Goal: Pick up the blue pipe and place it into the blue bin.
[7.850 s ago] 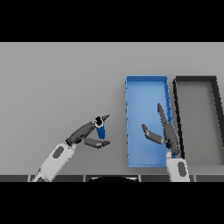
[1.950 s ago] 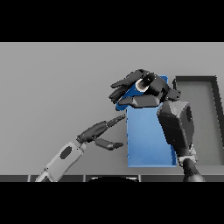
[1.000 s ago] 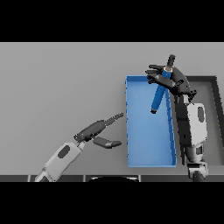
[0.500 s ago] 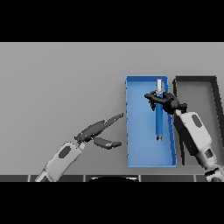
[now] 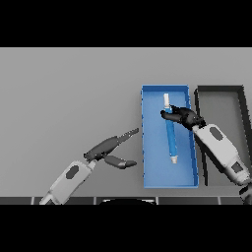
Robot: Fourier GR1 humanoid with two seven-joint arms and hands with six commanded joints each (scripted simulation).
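Note:
The blue pipe (image 5: 171,135), with white ends, lies lengthwise inside the blue bin (image 5: 145,147), slightly tilted. My right hand (image 5: 183,117) reaches in from the right, over the bin's right wall. Its dark fingers are curled across the pipe's upper part, just below the top white end. My left hand (image 5: 105,149) rests on the grey table left of the bin. Its fingers are straight and point toward the bin's left wall, with the thumb spread below them. It holds nothing.
A dark grey bin (image 5: 219,98) stands right beside the blue bin, and my right forearm crosses its near-left part. Bare grey table stretches to the left and behind both bins.
My right hand has lowered the pipe into the blue bin, and the pipe now sits a little further left and nearer. The left hand has stayed where it was.

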